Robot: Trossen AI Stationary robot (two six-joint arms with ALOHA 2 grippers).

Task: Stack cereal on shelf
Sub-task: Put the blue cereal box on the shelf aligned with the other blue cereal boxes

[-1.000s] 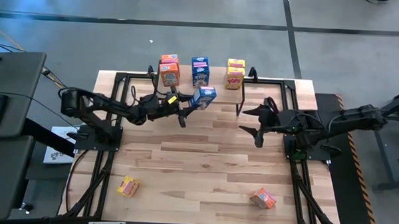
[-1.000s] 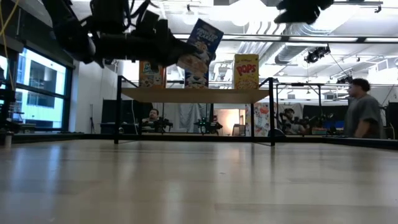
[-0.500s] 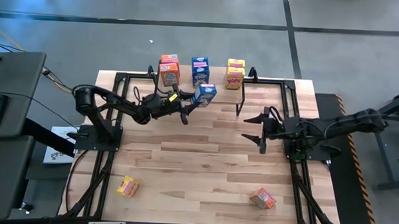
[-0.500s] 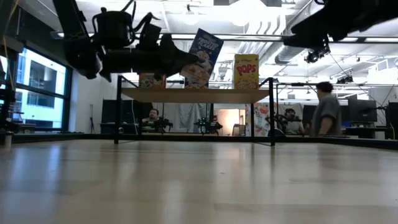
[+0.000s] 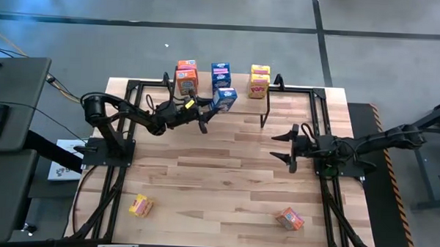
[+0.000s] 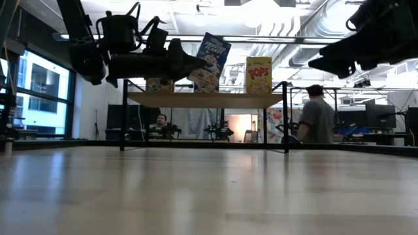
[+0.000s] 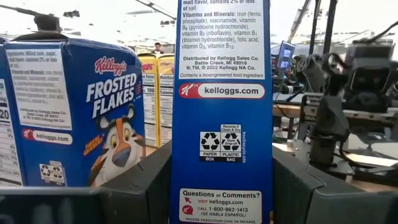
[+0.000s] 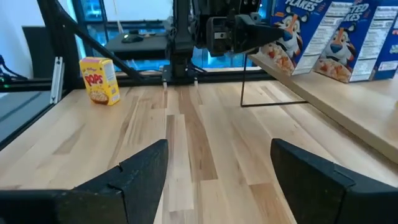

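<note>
My left gripper (image 5: 215, 105) is shut on a blue Frosted Flakes box (image 6: 209, 62) at the front edge of the shelf (image 6: 206, 99), a light-wood board on black legs. Orange boxes (image 5: 186, 78), blue boxes (image 5: 221, 76) and yellow Pops boxes (image 5: 259, 81) stand upright on the shelf. In the left wrist view the held box (image 7: 221, 93) is beside the standing blue ones (image 7: 93, 118). My right gripper (image 5: 287, 146) hangs open over the table's right half. A yellow box (image 5: 141, 205) and an orange box (image 5: 290, 218) lie near the table's near edge. My left gripper pinches the blue box between its two fingers (image 7: 143, 190), one on each broad face, with the narrow printed side (image 7: 221, 162) toward the wrist camera. The fingers come level from the table's left. The box is tilted, with its lower end (image 6: 204, 86) close above the shelf board.
The shelf's black legs (image 5: 263, 110) stand on the far half of the table. A person (image 6: 318, 121) walks in the room behind. The middle of the tabletop (image 5: 218, 175) is bare wood.
My left gripper has carried the blue box a little toward the table's far edge, up to the shelf's front edge beside the standing blue boxes. My right arm has drawn back toward the right and near edges and lowered, staying open.
</note>
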